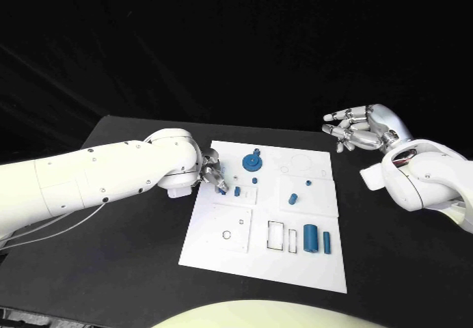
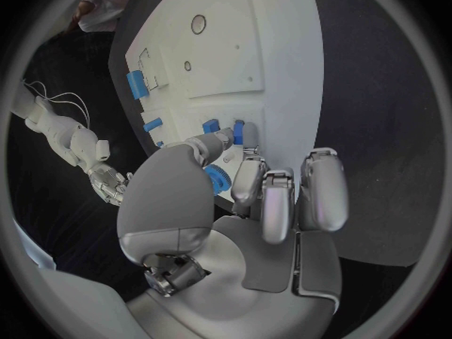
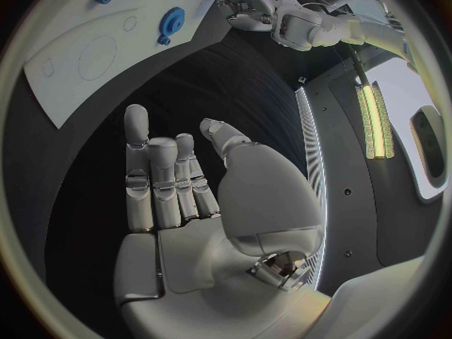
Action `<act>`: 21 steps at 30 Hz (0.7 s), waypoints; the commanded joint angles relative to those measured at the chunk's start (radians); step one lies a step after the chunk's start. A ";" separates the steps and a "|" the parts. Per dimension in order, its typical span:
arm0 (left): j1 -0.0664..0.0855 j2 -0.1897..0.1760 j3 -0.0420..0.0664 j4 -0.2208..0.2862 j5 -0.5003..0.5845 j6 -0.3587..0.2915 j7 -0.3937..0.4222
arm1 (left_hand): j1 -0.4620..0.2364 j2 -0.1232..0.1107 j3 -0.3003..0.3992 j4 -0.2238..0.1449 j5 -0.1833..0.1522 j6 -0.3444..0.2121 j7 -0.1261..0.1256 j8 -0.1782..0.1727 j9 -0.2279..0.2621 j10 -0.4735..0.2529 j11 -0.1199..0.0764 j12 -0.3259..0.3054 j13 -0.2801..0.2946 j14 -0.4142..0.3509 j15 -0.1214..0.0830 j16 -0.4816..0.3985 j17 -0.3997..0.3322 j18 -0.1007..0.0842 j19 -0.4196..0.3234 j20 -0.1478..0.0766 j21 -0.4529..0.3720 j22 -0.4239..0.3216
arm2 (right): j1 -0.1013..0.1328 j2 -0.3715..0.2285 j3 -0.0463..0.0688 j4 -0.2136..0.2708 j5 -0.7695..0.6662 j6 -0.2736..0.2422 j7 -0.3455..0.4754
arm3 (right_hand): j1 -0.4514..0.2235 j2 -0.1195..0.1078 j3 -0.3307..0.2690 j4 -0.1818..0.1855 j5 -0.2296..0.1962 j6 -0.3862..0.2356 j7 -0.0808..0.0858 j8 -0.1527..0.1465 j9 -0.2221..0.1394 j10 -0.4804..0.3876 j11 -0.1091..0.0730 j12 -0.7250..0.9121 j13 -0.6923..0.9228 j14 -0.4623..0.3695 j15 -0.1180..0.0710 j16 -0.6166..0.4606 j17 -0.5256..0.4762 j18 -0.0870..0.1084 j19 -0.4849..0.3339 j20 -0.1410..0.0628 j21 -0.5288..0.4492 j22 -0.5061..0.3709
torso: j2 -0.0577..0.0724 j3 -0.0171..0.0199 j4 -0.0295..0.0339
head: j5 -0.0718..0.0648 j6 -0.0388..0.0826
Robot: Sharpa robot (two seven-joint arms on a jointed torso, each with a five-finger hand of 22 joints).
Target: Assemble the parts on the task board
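Reaching onto the task board (image 1: 258,251), the left hand (image 1: 212,179) pinches a small blue part (image 1: 221,190).

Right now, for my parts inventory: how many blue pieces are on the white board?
9 visible: gear and a small piece at the far edge; four small pieces mid-board; two cylinders at the near right; one piece beside the left hand. That hand may hide more.
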 commanded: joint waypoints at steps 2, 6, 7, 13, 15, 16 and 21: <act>-0.010 0.010 -0.007 0.003 0.005 0.018 -0.012 | -0.008 0.016 0.059 -0.056 0.002 0.026 -0.024 0.005 -0.002 0.029 -0.017 0.012 0.013 0.103 -0.009 0.006 0.263 -0.020 0.009 -0.003 0.006 0.057 | 0.000 0.000 0.000 0.001 -0.006 0.008 0.011 | 0.008 0.000 -0.005 -0.002 0.006 -0.007 -0.002 0.004 0.001 -0.009 -0.002 0.002 -0.003 -0.006 -0.002 0.000 -0.002 0.013 -0.003 0.001 -0.006 -0.002 | 0.000 0.0001 -0.0001 | 0.000 0.000; -0.010 0.010 -0.007 0.002 0.005 0.020 -0.012 | -0.022 0.026 0.055 -0.051 0.002 0.034 -0.027 0.006 -0.004 0.036 -0.019 0.020 0.030 0.103 -0.010 0.006 0.263 -0.021 0.013 -0.004 0.010 0.062 | 0.000 0.000 0.000 0.001 -0.006 0.008 0.011 | 0.009 0.000 -0.005 -0.001 0.011 -0.007 -0.002 0.005 0.001 -0.009 -0.002 0.003 -0.005 -0.006 -0.002 0.000 -0.003 0.013 -0.003 0.001 -0.007 -0.003 | 0.000 0.0000 0.0002 | 0.000 -0.001; -0.010 0.010 -0.007 0.002 0.005 0.022 -0.013 | -0.024 0.027 0.054 -0.050 0.002 0.036 -0.027 0.006 -0.005 0.038 -0.019 0.021 0.033 0.103 -0.011 0.006 0.263 -0.021 0.013 -0.004 0.011 0.063 | 0.000 0.000 0.000 0.001 -0.006 0.009 0.011 | 0.009 0.000 -0.005 -0.001 0.012 -0.007 -0.002 0.005 0.001 -0.010 -0.002 0.003 -0.006 -0.006 -0.002 0.001 -0.003 0.013 -0.003 0.001 -0.007 -0.003 | 0.000 0.0000 0.0000 | 0.000 -0.001; -0.010 0.010 -0.007 0.003 -0.009 0.032 -0.013 | -0.026 0.030 0.052 -0.054 0.002 0.042 -0.031 0.007 -0.007 0.043 -0.022 0.027 0.046 0.103 -0.012 0.006 0.263 -0.023 0.016 -0.005 0.016 0.068 | 0.000 -0.001 0.000 0.001 -0.006 0.009 0.011 | 0.010 0.000 -0.006 -0.001 0.015 -0.008 -0.002 0.006 0.001 -0.010 -0.002 0.004 -0.007 -0.006 -0.002 0.001 -0.003 0.013 -0.002 0.001 -0.008 -0.003 | 0.000 0.0001 -0.0001 | 0.000 -0.003; -0.010 0.010 -0.007 0.004 -0.012 0.034 -0.012 | -0.024 0.031 0.053 -0.059 0.002 0.044 -0.032 0.007 -0.008 0.045 -0.023 0.028 0.048 0.103 -0.013 0.006 0.263 -0.023 0.017 -0.006 0.018 0.071 | 0.000 -0.001 0.000 0.001 -0.006 0.009 0.011 | 0.010 -0.001 -0.006 -0.001 0.016 -0.008 -0.002 0.006 0.001 -0.010 -0.002 0.004 -0.008 -0.006 -0.002 0.001 -0.003 0.013 -0.002 0.001 -0.008 -0.004 | 0.000 0.0001 -0.0001 | 0.000 -0.003; -0.010 0.010 -0.007 0.004 -0.013 0.034 -0.012 | -0.024 0.031 0.053 -0.059 0.002 0.044 -0.032 0.007 -0.008 0.045 -0.023 0.028 0.048 0.103 -0.013 0.006 0.263 -0.023 0.018 -0.006 0.018 0.071 | 0.000 -0.001 0.000 0.001 -0.006 0.009 0.011 | 0.010 -0.001 -0.006 -0.001 0.016 -0.008 -0.002 0.006 0.001 -0.010 -0.002 0.004 -0.008 -0.006 -0.002 0.001 -0.003 0.013 -0.002 0.001 -0.008 -0.004 | 0.000 0.0001 -0.0001 | 0.000 -0.003; -0.010 0.009 -0.007 0.005 -0.026 0.034 -0.012 | -0.020 0.033 0.056 -0.068 0.002 0.048 -0.034 0.006 -0.010 0.049 -0.024 0.032 0.056 0.103 -0.014 0.006 0.263 -0.024 0.020 -0.007 0.021 0.075 | 0.000 -0.001 0.000 0.002 -0.006 0.009 0.011 | 0.010 0.000 -0.006 -0.001 0.019 -0.008 -0.002 0.007 0.001 -0.010 -0.002 0.005 -0.008 -0.007 -0.002 0.001 -0.004 0.013 -0.002 0.001 -0.008 -0.004 | 0.000 0.0000 -0.0001 | 0.001 -0.002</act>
